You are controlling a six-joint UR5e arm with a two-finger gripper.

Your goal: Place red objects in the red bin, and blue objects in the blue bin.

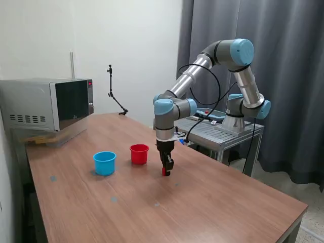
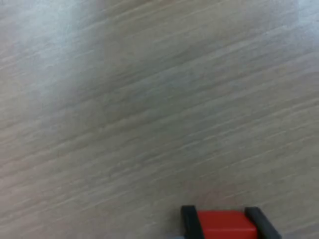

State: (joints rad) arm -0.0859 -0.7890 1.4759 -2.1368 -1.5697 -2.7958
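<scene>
UR5e arm [image 1: 202, 63]: silver-grey tubular links, light-blue caps on the joints, grey joint housings. Black cable [image 1: 215, 93] looped loosely alongside the links down to the wrist. Black two-finger gripper [image 1: 166, 170] beneath a pale wrist flange; flat, squared black fingers [image 2: 189, 223] in wrist view.

This looks like a robotics lab: an industrial arm [image 1: 202, 66] is mounted on a metal stand [image 1: 223, 132] beside a wooden surface [image 1: 202, 207], with a microwave [image 1: 48, 104], a bare white wall [image 1: 126, 40] and a dark grey curtain [image 1: 288, 50] behind.
</scene>
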